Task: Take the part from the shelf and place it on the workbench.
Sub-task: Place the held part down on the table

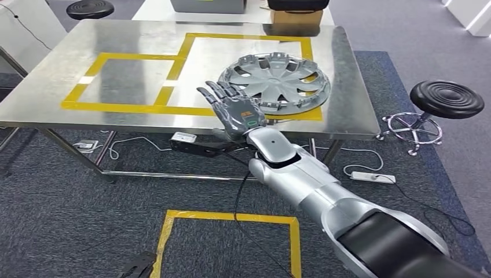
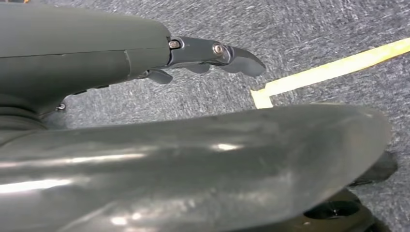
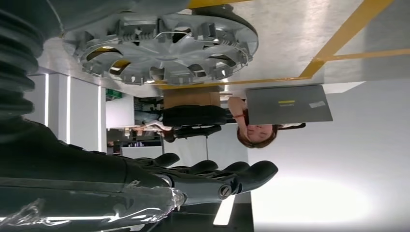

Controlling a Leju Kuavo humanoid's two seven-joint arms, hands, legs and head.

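1. Right hand [image 1: 236, 110]: empty, fingers apart and stretched flat, palm down, raised just in front of the desk's near edge. It touches nothing.
2. Right wrist view agrees: fingers [image 3: 241, 174] straight and apart from the part, nothing between them.
3. Part [image 1: 275, 81] is a grey hubcap, lying flat on the desk [image 1: 52, 87], inner ribbed side up. It sits at the near right, overlapping the yellow tape [image 1: 139, 109] of the right-hand square, near the desk's front edge, just beyond the right hand's fingertips.
4. Left hand [image 2: 212, 55]: hangs low over the grey carpet [image 2: 314, 29], near a yellow floor line [image 2: 329, 72]. Fingers loosely bent, nothing in them as far as shown. Much of that view is blocked by the robot's own body, so I cannot tell for sure how the fingers stand.
5. Around: a black stool [image 1: 446, 99] right of the desk, cables and a power strip [image 1: 373, 177] on the carpet under it, a yellow floor square [image 1: 231, 219] in front. A person sits beyond the desk in the right wrist view.
6. Progress, my read: part is off the shelf and set on the desk, so the placing looks done. What is left is at most pulling the right arm clear.
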